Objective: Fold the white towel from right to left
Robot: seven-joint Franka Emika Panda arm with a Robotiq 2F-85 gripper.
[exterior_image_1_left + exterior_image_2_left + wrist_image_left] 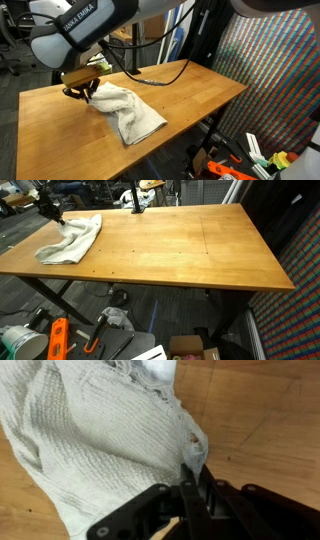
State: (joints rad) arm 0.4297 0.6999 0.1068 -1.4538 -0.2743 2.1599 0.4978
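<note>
end effector (187, 472), lower centre of the wrist view, is clamped on the towel's (90, 440) edge, likely to drag it over; the towel lies rumpled on the counter (180, 250), upper left in an exterior view.

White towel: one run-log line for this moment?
phase: grasp | gripper: shut on white towel edge | white towel: rumpled, lying on wooden table | fold: not yet done

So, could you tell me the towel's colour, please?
The towel is off-white, clearest in the wrist view.
</note>
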